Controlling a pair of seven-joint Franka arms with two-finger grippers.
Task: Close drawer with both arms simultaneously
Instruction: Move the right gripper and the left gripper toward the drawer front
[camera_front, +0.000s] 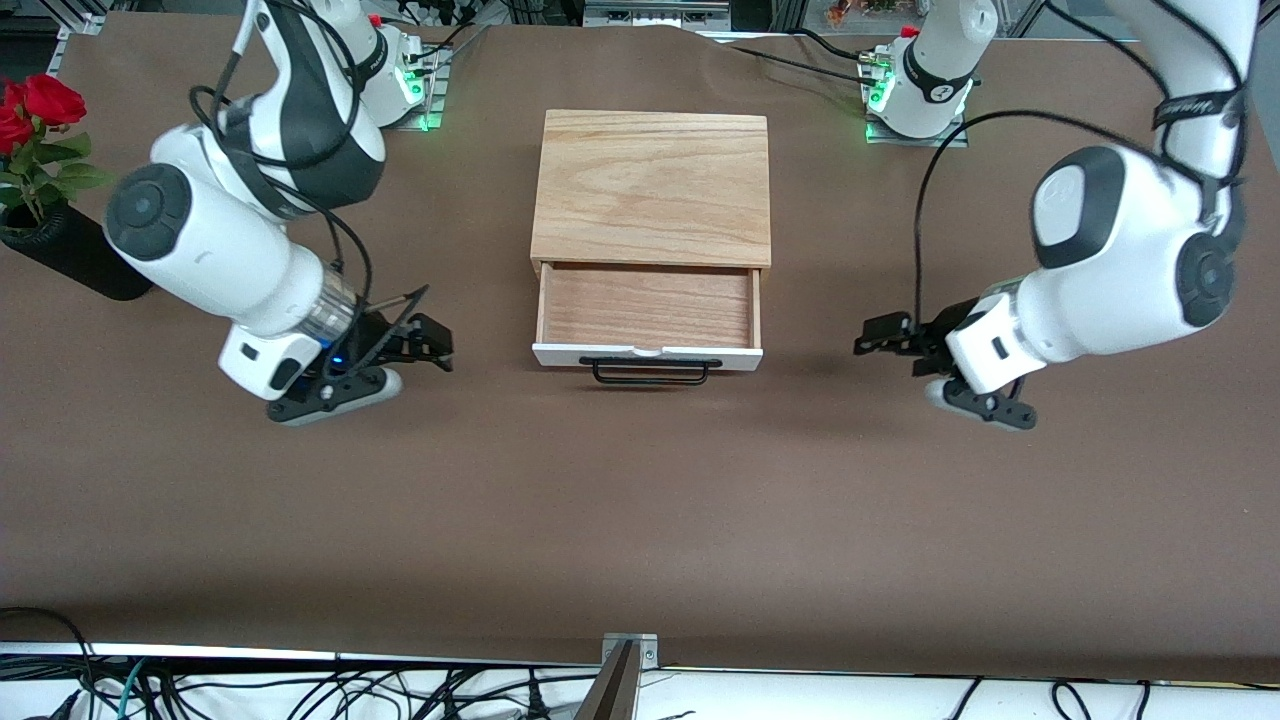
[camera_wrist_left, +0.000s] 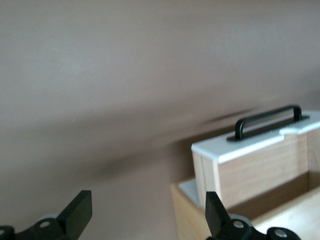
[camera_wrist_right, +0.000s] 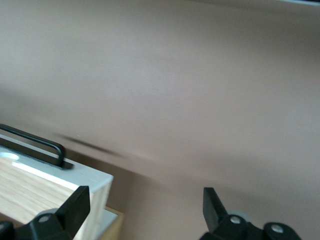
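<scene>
Both arms are held high over the desk (camera_front: 640, 520), one at each side of the oak box (camera_front: 652, 187), forearms angled in toward the drawer (camera_front: 648, 315). The drawer sits pulled out of the box toward the front camera, with its white front panel (camera_front: 647, 356) and black wire handle (camera_front: 655, 371) facing that camera and the light wood bottom showing.

The right end effector (camera_front: 425, 340) hangs well above the desk toward the right arm's end, level with the drawer front but clearly apart from it. The left end effector (camera_front: 885, 335) mirrors it toward the left arm's end, also apart from the drawer.

The wrist views add what the front view doesn't really settle: both sets of fingers are spread wide with nothing between them. Left wrist view catches the drawer's corner, handle and side wall beyond its right-hand finger; right wrist view gets the other corner past its fingers (camera_wrist_right: 75, 205).

A black vase (camera_front: 75, 255) of red roses (camera_front: 35, 105) stands at the right arm's end.
</scene>
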